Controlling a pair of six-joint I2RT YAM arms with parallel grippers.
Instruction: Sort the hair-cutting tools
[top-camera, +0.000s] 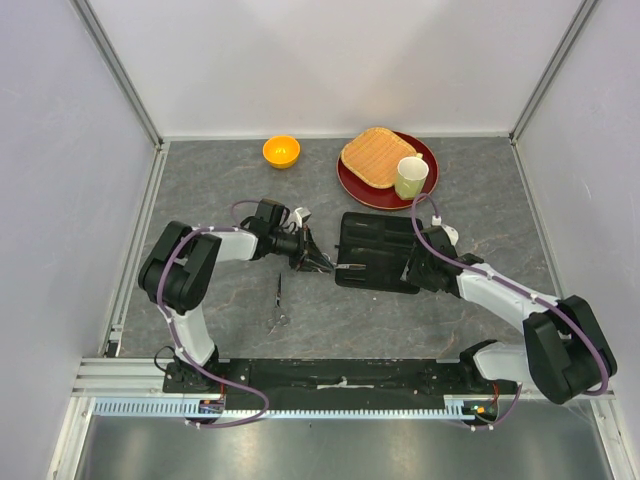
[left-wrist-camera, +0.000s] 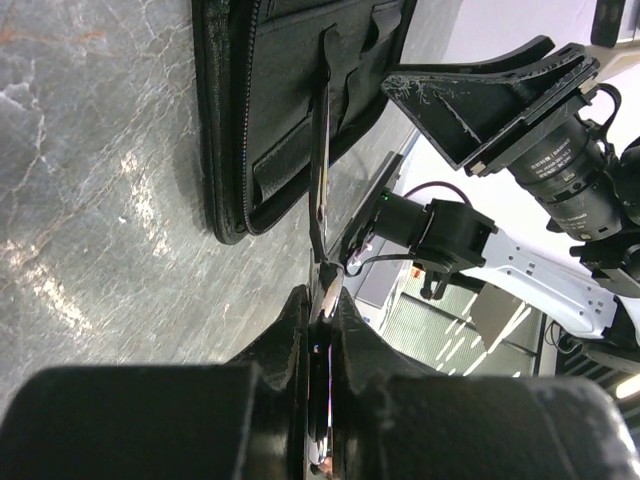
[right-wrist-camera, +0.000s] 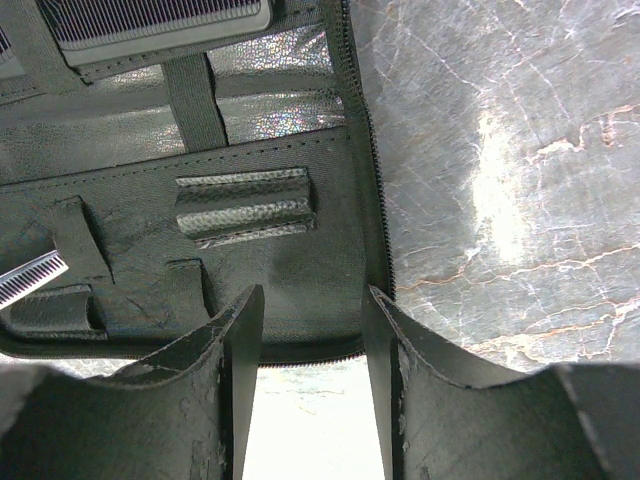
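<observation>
Sliding a pair of scissors (left-wrist-camera: 318, 180) into the open case (left-wrist-camera: 225, 150) is the step we judge to be in hand. The left tool (left-wrist-camera: 322, 295) is pressed together on the near end of the scissors, and the blades reach over the case's edge onto its lining. The right tool (right-wrist-camera: 308, 330) stands spread at the opposite edge of the case, pinching nothing we can see; we cannot tell whether it touches the fabric. A comb (right-wrist-camera: 150, 18) sits in the case, and the second scissors (top-camera: 278, 303) lie on the bench (top-camera: 220, 320) near the left arm. Next we would need to steer the tips under a strap (right-wrist-camera: 245, 205) without dragging the case.
</observation>
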